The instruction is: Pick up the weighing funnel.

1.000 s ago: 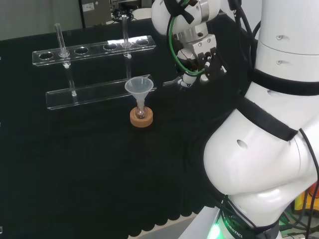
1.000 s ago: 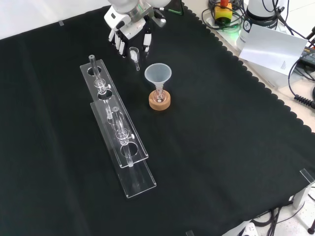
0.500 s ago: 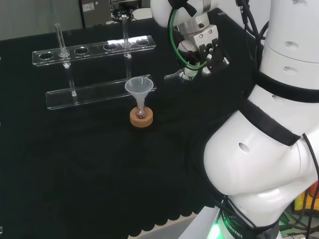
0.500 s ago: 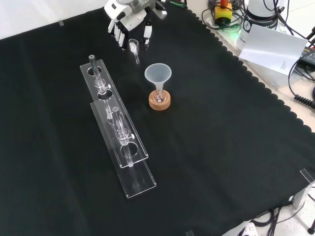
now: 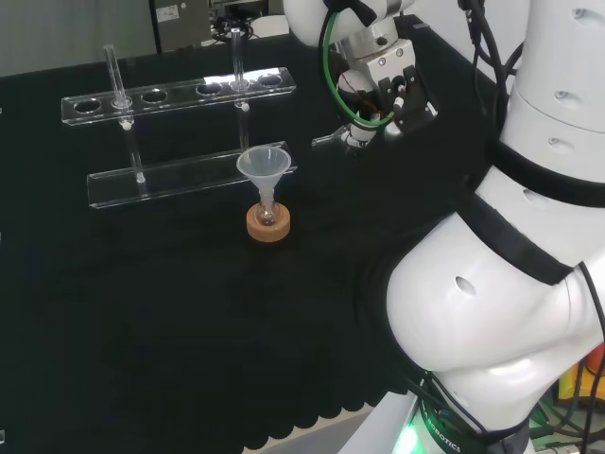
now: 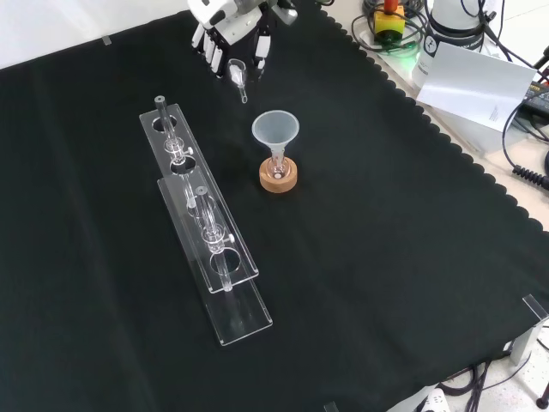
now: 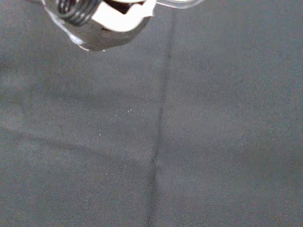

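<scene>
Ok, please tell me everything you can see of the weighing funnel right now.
The weighing funnel is a small clear piece, glass or plastic by its look: a scoop-like cup with a short thin stem. The hand pinches the cup between its fingers. In the head view the stem sticks out to the left. It seems to hang above the black cloth, touching only the hand.

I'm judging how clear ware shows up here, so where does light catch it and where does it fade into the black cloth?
Head view: the rack glints at its edges, the funnel reads pale grey, the weighing funnel at the hand is faint. Front view: highlights outline the weighing funnel under the hand. Wrist view: the cloth looks washed-out grey.
</scene>
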Motion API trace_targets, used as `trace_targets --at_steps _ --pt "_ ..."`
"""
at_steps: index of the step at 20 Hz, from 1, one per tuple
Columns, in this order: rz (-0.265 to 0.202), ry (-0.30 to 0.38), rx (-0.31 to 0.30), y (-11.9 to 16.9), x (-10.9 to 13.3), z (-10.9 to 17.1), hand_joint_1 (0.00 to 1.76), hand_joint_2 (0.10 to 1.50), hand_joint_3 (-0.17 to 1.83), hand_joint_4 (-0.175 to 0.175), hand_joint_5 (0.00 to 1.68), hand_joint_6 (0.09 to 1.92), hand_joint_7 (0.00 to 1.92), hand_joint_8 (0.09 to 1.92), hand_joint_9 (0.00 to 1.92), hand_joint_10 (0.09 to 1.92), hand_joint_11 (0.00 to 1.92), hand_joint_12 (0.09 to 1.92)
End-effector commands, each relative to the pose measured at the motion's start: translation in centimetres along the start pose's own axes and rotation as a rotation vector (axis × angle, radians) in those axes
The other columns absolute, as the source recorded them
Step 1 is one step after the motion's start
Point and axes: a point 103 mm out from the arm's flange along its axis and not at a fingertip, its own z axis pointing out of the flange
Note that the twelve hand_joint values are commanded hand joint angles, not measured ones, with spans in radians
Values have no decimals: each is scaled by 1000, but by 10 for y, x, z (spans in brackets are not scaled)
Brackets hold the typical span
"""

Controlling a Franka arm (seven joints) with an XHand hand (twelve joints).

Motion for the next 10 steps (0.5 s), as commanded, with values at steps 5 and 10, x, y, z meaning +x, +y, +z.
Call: trace_targets --at_steps 5,10 --pt "-4 -29 -30 -25 9 -28 1072 805 549 145 1074 969 929 649 1014 415 622 1199" --pt "2 -40 -39 -34 10 -39 1073 804 551 144 1075 969 929 648 1015 415 624 1199"
